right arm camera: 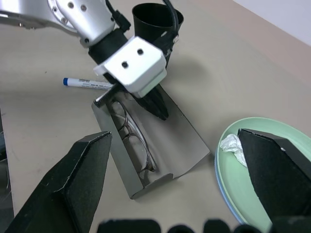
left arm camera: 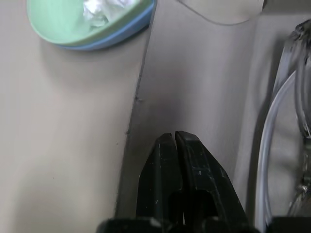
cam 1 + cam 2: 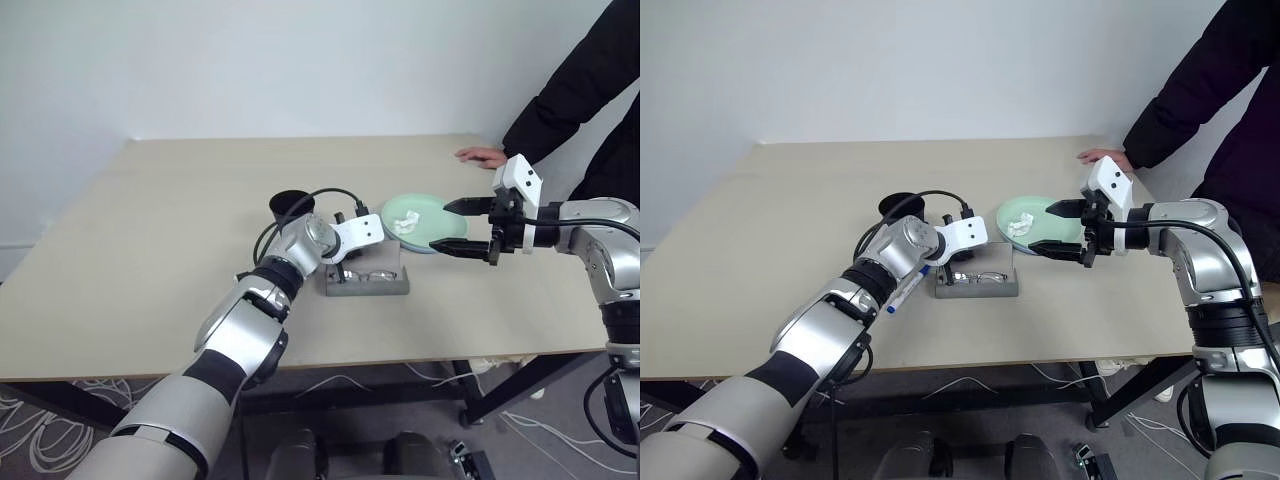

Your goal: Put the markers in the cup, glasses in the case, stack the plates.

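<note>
Tan tabletop (image 3: 150, 250) holds an open grey rectangular case (image 1: 182, 141) cradling thin-framed clear-lensed glasses (image 1: 131, 138); left gripper (image 1: 156, 108), fingers pressed together, pokes inside; right gripper (image 3: 462, 228) hovers nearby, fingers spread.

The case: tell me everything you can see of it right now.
The case is a grey, fabric-looking rectangular box lying open on the table, its hinged lid folded back flat toward the stacked plates. The glasses lie inside its tray, lenses up. The left claw, shut, points down onto the inside of the open lid; whether it presses there I cannot tell. The black cup stands just beyond the case, and a blue-capped marker lies beside it.
</note>
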